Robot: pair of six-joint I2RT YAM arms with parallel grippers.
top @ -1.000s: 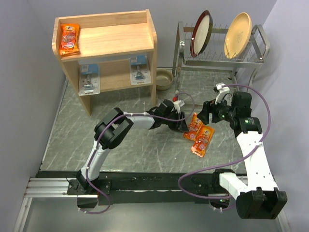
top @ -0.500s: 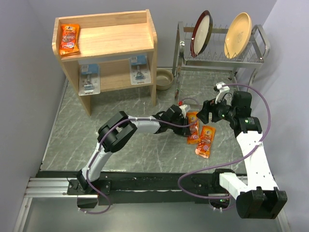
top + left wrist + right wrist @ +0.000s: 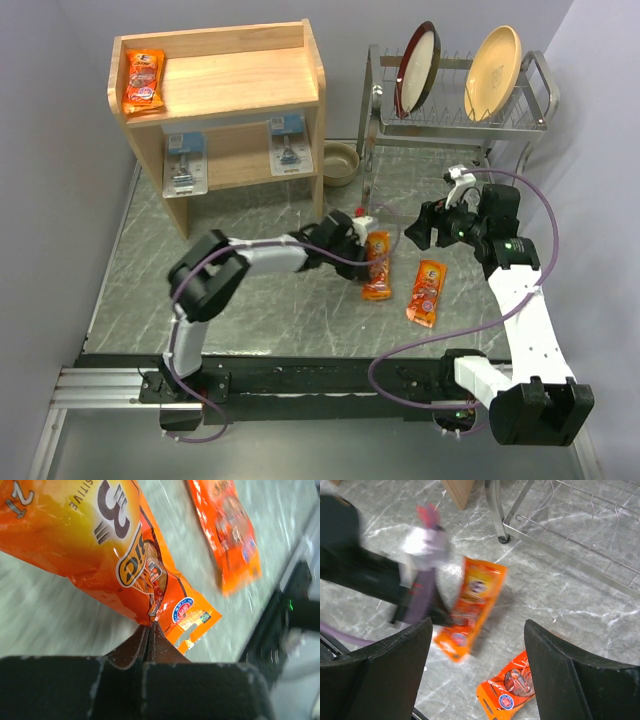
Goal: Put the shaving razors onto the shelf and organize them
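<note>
While one orange razor pack [image 3: 377,266] is pinched at its edge by the tightly closed left hand [image 3: 358,262] at centre frame, a second orange pack [image 3: 426,291] lies on the marble counter [image 3: 260,310] just to its right. A third orange pack [image 3: 143,80] rests on the wooden shelf [image 3: 250,75], top tier, upper left, with two blister packs [image 3: 185,162] on the tier below. The right hand [image 3: 419,228] hovers wide open and empty, right of centre.

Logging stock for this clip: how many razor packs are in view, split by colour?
Orange razor packs: 3
Blue-white blister packs: 2
Total: 5
</note>
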